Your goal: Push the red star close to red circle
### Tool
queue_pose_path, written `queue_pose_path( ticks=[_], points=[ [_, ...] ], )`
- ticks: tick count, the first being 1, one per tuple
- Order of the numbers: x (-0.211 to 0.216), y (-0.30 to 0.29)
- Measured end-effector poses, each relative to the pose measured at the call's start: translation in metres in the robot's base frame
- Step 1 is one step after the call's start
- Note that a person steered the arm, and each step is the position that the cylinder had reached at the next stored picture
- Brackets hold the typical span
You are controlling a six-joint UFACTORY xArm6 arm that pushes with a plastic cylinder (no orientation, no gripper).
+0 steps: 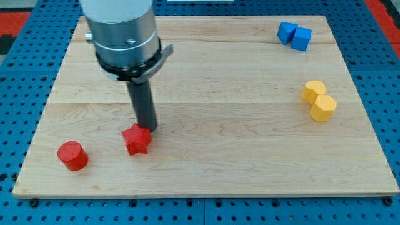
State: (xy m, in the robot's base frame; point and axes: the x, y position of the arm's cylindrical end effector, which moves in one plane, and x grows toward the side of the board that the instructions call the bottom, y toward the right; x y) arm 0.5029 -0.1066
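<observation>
The red star lies on the wooden board at the view's lower left. The red circle, a short red cylinder, stands further to the view's left and slightly lower, about a hundred pixels from the star. My tip is at the star's upper right edge, touching or almost touching it. The dark rod rises from there to the grey arm body at the view's top left.
A blue triangular block and a blue cube lie at the view's top right. A yellow heart-shaped block and a yellow hexagon lie at the view's right. A blue pegboard surrounds the board.
</observation>
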Motion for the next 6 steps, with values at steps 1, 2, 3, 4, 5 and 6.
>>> queue_pose_path(
  ticks=[1,2,3,4,5,6],
  points=[
    [0.009,-0.022],
    [0.011,0.010],
    [0.023,0.080],
    [0.040,0.073],
    [0.065,0.059],
    [0.065,0.053]
  ],
)
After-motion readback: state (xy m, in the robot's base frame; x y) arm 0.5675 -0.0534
